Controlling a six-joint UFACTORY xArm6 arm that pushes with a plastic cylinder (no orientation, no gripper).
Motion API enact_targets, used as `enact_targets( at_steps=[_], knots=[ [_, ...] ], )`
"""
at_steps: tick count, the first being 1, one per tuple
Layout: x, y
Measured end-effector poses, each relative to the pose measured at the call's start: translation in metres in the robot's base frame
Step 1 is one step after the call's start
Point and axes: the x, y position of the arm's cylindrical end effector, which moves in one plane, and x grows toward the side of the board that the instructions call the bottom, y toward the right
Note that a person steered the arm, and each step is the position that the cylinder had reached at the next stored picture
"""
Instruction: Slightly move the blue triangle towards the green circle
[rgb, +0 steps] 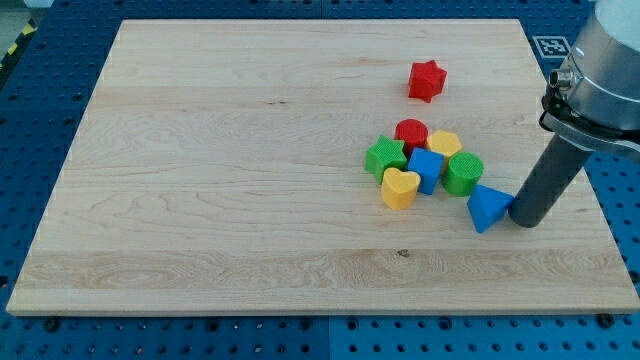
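The blue triangle (488, 207) lies on the wooden board at the view's right, just below and right of the green circle (463, 172). The two look close, perhaps touching. My tip (526, 222) rests on the board right beside the triangle's right corner, touching it or nearly so. The dark rod rises from there up to the view's right.
A cluster sits left of the green circle: a blue cube (426, 169), a yellow heart (400, 187), a green star (385, 157), a red cylinder (411, 132) and a yellow hexagon (444, 144). A red star (426, 80) lies apart, higher up. The board's right edge (585, 180) is close.
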Motion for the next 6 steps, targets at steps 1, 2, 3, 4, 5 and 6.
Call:
enact_targets(
  at_steps=[1, 2, 3, 4, 5, 6],
  knots=[
    [0.038, 0.002],
    [0.033, -0.013],
    [0.014, -0.013],
    [0.011, -0.022],
    [-0.003, -0.056],
    [-0.001, -0.064]
  ],
)
